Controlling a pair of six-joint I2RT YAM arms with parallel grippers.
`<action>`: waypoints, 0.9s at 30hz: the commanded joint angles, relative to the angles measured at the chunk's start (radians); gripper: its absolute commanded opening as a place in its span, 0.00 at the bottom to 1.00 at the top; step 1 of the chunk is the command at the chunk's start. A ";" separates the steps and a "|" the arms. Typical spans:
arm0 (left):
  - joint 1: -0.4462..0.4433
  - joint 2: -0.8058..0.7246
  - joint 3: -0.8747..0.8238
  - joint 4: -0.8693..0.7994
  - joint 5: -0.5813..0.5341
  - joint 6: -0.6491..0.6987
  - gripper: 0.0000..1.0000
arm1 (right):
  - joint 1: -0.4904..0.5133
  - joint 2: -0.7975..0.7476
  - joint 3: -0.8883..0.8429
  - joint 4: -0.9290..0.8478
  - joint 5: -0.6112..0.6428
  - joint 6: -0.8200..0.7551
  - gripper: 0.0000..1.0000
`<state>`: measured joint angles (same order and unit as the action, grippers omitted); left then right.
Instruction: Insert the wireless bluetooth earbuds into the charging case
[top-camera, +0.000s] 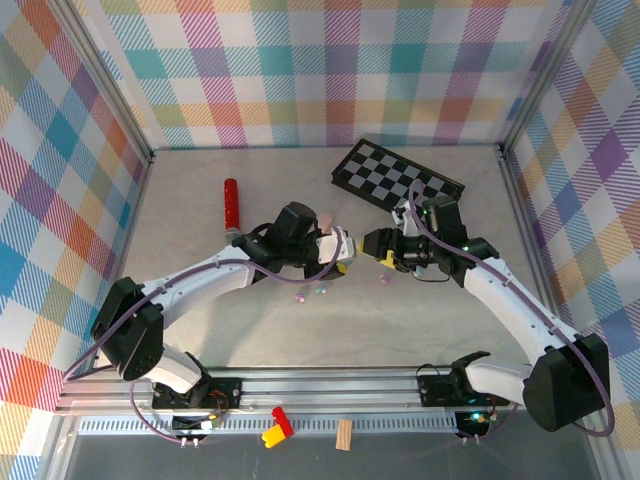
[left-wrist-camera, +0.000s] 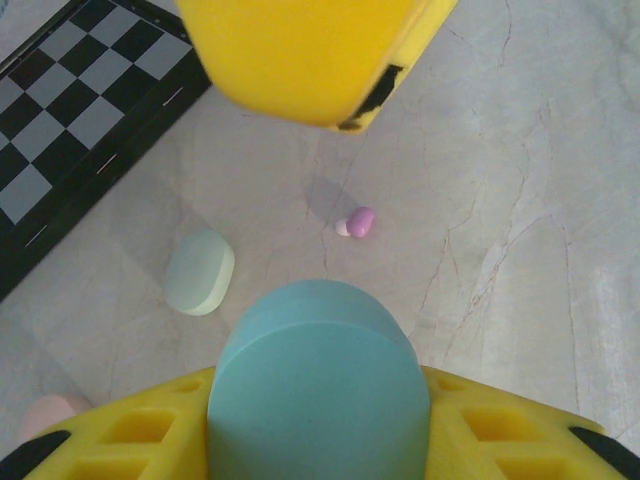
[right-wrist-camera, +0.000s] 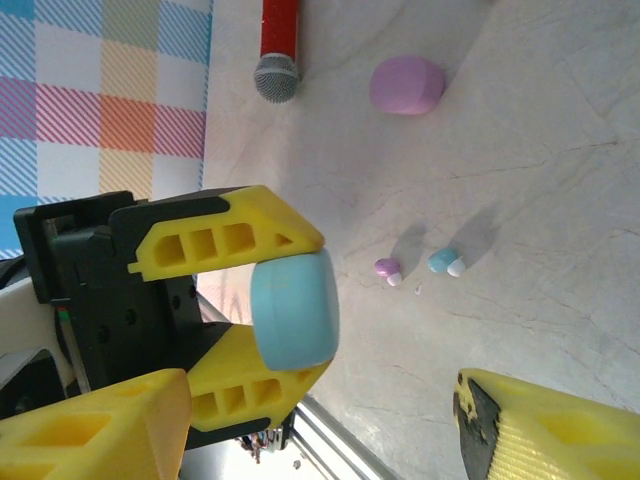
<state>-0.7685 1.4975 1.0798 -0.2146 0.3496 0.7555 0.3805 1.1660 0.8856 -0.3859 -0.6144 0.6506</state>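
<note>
your left fingers (right-wrist-camera: 230, 235) are clamped on the pale blue charging case (right-wrist-camera: 293, 310). your right fingers (right-wrist-camera: 560, 430) stand apart, facing it close by. a purple earbud (right-wrist-camera: 386, 269) and a blue earbud (right-wrist-camera: 444, 262) lie loose on the tabletop (right-wrist-camera: 540, 150), just beside each other, outside the case.

Pale marbled tabletop (top-camera: 190, 250) carrying all loose items. Checkerboard (top-camera: 398, 175) lying flat beyond right gripper (top-camera: 380, 248), toward back wall. Red microphone (top-camera: 231, 205) resting well off to outer side of left gripper (top-camera: 345, 255), purple case (right-wrist-camera: 407, 85) sitting near its mesh head. Mint case (left-wrist-camera: 200, 272) and pink-purple bud (left-wrist-camera: 357, 222) lying ahead of left gripper, apart from each other. Purple bud (right-wrist-camera: 387, 269) and blue bud (right-wrist-camera: 445, 262) lying side by side, just apart, on base side of left gripper.
</note>
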 joint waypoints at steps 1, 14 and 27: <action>-0.027 0.016 0.047 0.041 0.002 0.002 0.44 | 0.010 0.008 0.016 0.011 -0.043 -0.019 0.69; -0.061 0.050 0.103 0.016 0.008 0.017 0.44 | 0.051 0.072 0.005 0.046 -0.062 -0.002 0.49; -0.065 0.012 0.051 0.068 0.008 0.008 0.80 | 0.048 -0.004 0.004 0.041 -0.017 0.017 0.19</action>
<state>-0.8227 1.5383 1.1500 -0.2024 0.3473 0.7788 0.4297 1.2095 0.8856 -0.3603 -0.6346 0.6518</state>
